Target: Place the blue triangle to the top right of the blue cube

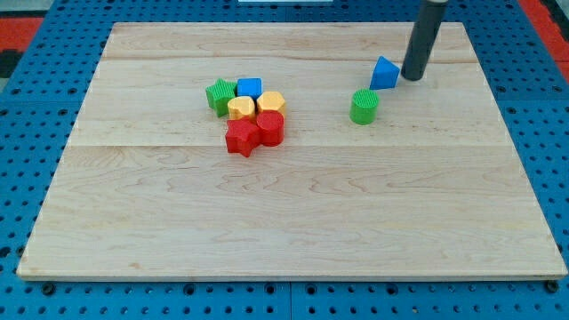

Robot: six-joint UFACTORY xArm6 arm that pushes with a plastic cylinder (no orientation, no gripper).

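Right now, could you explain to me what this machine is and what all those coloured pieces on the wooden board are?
This is a single camera picture looking down at an angle on a wooden board. The dark rod coming in from the view's top right is the end of a robot arm; it has no gripper and holds nothing. It only pushes things with my tip, which slides along the board.

My tip sits just to the view's right of the blue triangle. Below that, slightly left, stands a green cylinder.

Further to the view's left is a tight cluster: a green star, the blue cube, two yellow blocks and two red blocks.

The job is to push the blue triangle to the blue cube's top right.
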